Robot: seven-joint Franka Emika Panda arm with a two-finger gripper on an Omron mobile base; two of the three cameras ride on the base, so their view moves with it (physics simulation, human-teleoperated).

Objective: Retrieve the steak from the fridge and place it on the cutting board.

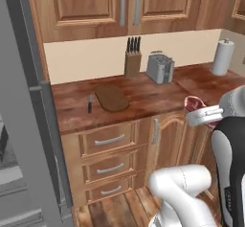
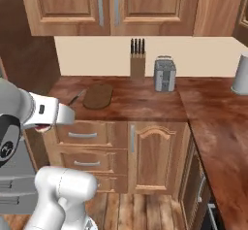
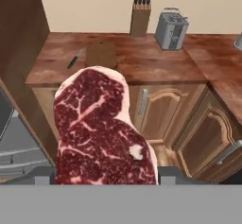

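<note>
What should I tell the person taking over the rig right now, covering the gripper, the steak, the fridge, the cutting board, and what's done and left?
Gripper: shut on the flat slab of raw red steak with pale marbling, carried in the air in front of the lower cabinets, short of the counter.
Tall grey fridge: at the left, beside the counter.
Oblong brown wooden cutting board: flat on the reddish-brown wooden countertop, a small knife lying just left of it, nothing on it.
Done: steak is out of the fridge and in the grip.
Left: carry it over the board, lower it, release.
</note>
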